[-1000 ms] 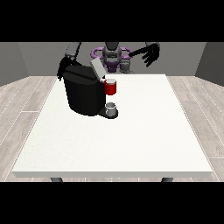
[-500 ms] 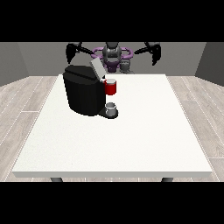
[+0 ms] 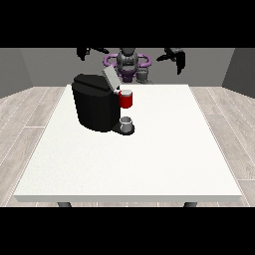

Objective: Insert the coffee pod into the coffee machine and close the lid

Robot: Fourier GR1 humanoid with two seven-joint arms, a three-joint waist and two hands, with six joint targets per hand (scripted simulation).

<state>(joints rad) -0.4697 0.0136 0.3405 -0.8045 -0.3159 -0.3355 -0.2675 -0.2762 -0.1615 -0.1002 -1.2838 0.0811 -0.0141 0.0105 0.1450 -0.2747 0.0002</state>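
The black coffee machine [image 3: 96,107] stands on the white table [image 3: 149,154], left of its middle. Its grey lid [image 3: 109,78] is tilted up, open. A red thing at the machine [image 3: 126,99] sits at its front, and a grey thing [image 3: 127,123] rests on the machine's base below it. Both hands are raised high at the robot's sides, far from the machine. The hand at the view's left [image 3: 83,52] holds nothing that I can see. The hand at the view's right [image 3: 177,56] has relaxed fingers hanging down and is empty.
The robot's purple and grey torso [image 3: 128,62] stands behind the table's far edge. A wooden floor [image 3: 30,114] surrounds the table, with grey walls behind.
The arm at the view's left has risen from beside the machine and moved slightly inward. The arm at the view's right has spread further out. The lid stays tilted up.
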